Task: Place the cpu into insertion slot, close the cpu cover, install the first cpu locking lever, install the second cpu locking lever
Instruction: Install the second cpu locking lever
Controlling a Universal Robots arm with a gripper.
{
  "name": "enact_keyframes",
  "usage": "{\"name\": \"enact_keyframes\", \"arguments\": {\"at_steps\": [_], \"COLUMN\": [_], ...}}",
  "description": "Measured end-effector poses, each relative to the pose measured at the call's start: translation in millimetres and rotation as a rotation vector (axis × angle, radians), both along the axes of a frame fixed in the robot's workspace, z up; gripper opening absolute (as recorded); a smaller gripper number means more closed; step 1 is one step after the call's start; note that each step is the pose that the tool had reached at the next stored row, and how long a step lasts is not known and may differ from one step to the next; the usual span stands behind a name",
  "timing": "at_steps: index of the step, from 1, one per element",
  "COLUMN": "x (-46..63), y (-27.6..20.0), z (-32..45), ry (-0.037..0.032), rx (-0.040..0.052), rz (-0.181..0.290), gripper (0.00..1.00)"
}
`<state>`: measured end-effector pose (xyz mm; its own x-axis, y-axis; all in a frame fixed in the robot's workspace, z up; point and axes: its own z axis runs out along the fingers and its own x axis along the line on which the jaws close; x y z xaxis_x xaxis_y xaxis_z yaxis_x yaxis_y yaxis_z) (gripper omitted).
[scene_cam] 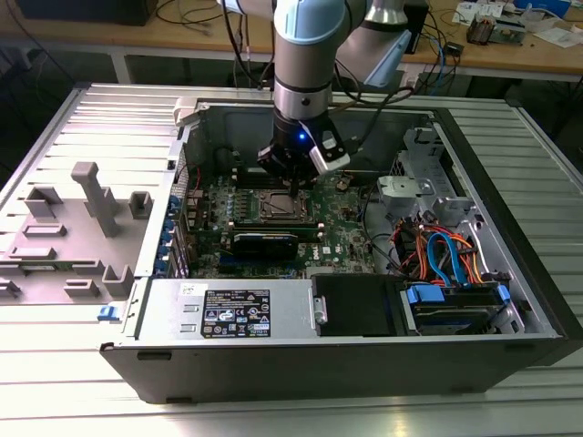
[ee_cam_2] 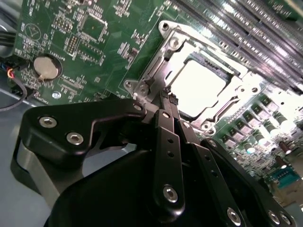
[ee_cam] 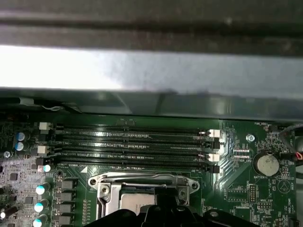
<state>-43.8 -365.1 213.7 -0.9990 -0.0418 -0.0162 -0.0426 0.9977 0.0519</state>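
- We see the arm (scene_cam: pixel 303 55) reaching down into an open computer case (scene_cam: pixel 364 300) that lies on its side on a ribbed metal counter (scene_cam: pixel 82 401).
- The hand (scene_cam: pixel 290 173) sits low over the green motherboard (scene_cam: pixel 219 205), just above the socket area.
- In the second wrist view the hand's (ee_cam_2: pixel 168 101) black fingers (ee_cam_2: pixel 165 137) are drawn together, tips nearly touching, nothing visibly held between them; the tips hover at the edge of the cpu cover (ee_cam_2: pixel 158 82).
- The cpu (ee_cam_2: pixel 196 90) already lies in the insertion slot (ee_cam_2: pixel 222 71), its silver top bright under glare; the cover frame appears down around it.
- We can't tell whether either locking lever is latched.
- In the first wrist view the cpu cover (ee_cam: pixel 142 182) and a sliver of the cpu (ee_cam: pixel 135 201) show beside four long memory slots (ee_cam: pixel 137 146); a coin battery (ee_cam: pixel 266 164) sits on the board well apart from the socket.
- A grey plastic fixture tray (scene_cam: pixel 73 228) lies on the counter at the exterior view's left of the case.
- Inside the case: power supply (scene_cam: pixel 228 309), orange and blue cables (scene_cam: pixel 442 255), drive cage (scene_cam: pixel 428 191).
- Behind, a wooden workbench (scene_cam: pixel 537 55) carries cables and small parts.
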Motion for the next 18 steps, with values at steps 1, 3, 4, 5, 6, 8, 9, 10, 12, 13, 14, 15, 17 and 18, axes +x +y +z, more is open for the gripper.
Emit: {"name": "enact_keyframes", "arguments": {"at_steps": [1,3,4,5,6,8,9,10,12,13,14,15,17,18], "x": [0.0,0.0,0.0,0.0,-0.1,0.0,0.0,0.0,0.0,0.0,0.0,0.0,0.0,0.0], "y": [-1.4,-5.1,-6.3,-7.5,-7.7,-7.8,-8.5,-9.2,-9.3,-9.4,-9.4,-9.4,-9.5,-9.5], "z": [0.0,0.0,0.0,0.0,0.0,-0.1,0.0,0.0,-0.1,0.0,0.0,0.0,0.0,0.0], "ry": [0.0000,0.0000,0.0000,0.0000,-0.0001,0.0000,0.0000,0.0000,0.0000,0.0000,0.0000,0.0000,0.0000,0.0000], "rx": [0.0000,0.0000,-0.0001,-0.0001,-0.0001,-0.0001,-0.0001,-0.0001,-0.0001,-0.0001,-0.0001,-0.0001,-0.0001,-0.0001], "rz": [0.000,0.000,0.000,0.000,0.000,0.000,0.000,0.000,0.000,0.000,0.000,0.000,0.000,0.000], "gripper": [0.11,0.11,0.11,0.11,0.11,0.11,0.11,0.11,0.11,0.11,0.11,0.11,0.11,0.11]}}
